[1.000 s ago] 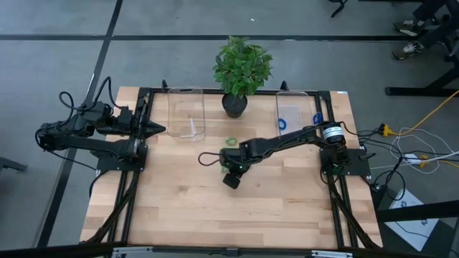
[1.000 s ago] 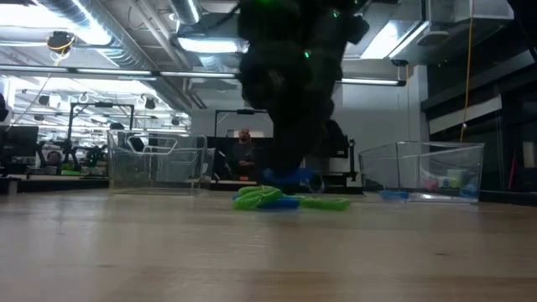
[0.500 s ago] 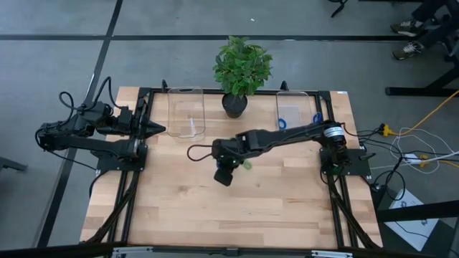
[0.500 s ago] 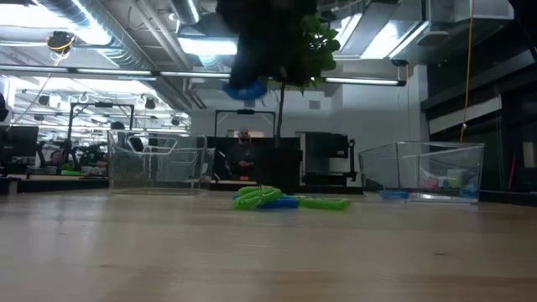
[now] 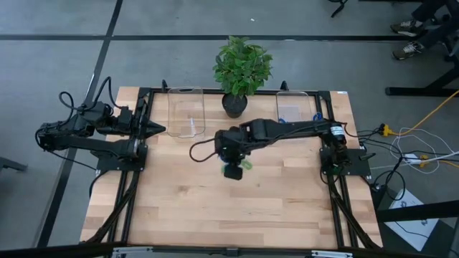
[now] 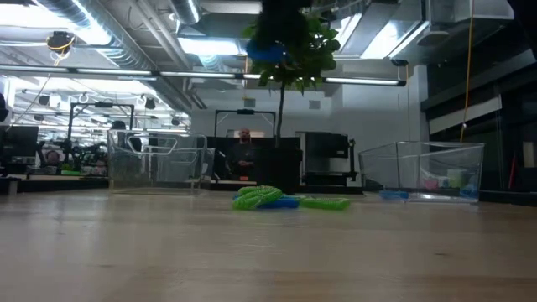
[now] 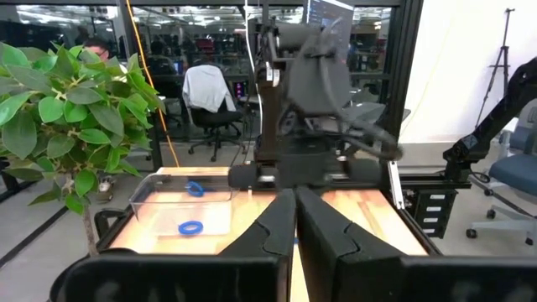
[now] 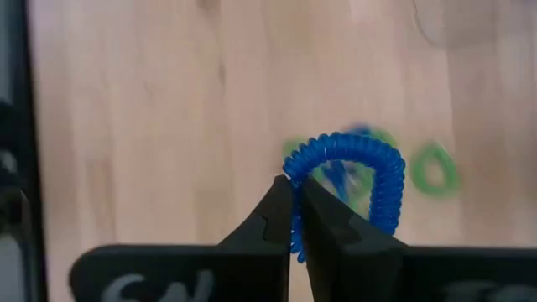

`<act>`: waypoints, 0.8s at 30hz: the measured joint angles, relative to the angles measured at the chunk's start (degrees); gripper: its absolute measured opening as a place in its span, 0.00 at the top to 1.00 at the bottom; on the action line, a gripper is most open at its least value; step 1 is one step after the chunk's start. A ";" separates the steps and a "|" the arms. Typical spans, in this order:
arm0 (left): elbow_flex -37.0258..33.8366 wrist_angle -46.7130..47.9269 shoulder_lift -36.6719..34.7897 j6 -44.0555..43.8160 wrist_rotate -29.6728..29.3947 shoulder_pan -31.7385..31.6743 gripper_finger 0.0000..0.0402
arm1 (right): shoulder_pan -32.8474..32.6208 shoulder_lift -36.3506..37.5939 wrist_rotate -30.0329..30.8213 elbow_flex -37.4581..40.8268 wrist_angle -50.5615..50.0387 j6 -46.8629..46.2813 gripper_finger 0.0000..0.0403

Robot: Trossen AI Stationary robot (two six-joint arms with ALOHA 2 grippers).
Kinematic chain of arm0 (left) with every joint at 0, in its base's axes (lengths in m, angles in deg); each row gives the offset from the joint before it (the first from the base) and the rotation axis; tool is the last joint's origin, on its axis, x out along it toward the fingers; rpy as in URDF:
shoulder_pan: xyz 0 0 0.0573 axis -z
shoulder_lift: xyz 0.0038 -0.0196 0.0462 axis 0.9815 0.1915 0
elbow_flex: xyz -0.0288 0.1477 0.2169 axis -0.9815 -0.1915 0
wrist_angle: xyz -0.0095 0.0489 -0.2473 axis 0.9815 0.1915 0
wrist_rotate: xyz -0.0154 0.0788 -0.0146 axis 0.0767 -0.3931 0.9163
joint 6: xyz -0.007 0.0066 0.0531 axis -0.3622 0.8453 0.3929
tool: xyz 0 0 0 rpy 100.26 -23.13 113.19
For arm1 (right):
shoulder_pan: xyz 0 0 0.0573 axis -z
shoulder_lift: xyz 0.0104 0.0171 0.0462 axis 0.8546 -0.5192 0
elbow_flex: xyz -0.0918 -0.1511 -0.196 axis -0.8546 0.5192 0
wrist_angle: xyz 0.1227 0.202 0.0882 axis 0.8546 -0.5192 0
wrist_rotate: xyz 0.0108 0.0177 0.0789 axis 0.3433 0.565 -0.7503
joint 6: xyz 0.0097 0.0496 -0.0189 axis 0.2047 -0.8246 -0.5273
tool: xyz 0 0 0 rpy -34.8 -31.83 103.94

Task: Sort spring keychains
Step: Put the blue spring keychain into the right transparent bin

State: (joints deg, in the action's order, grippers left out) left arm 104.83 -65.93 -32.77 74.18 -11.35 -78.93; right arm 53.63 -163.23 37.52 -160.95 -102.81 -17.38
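while the right gripper hangs above the middle of the table, its fingers are pinched together on a blue keychain, the coil arching out to one side of the tips; in the low view the same blue loop shows high above the wood, in front of the plant's leaves. below it, on the boards, lies a small heap of keychains, mostly light green with one blue among them, and the right wrist view shows green loops blurred on the wood under the held coil. from above, a bit of green peeks out just beside the right arm's wrist. farther back, two clear bins stand at the table's far edge: the left bin near the left arm, and the right bin with blue keychains lying inside it. between the bins stands a potted plant. the left gripper waits at the table's left edge with its fingers closed together on nothing, pointing across toward the right arm. beyond the table, a person sits in the room behind.
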 joint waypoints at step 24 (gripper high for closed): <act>0.00 0.00 0.02 0.01 0.00 -0.02 0.98 | 4.38 8.27 7.29 -0.51 -16.51 16.65 0.96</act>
State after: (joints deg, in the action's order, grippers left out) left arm 104.83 -65.93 -32.75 74.19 -11.35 -78.95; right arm 58.01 -154.97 44.81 -161.46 -119.32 -0.73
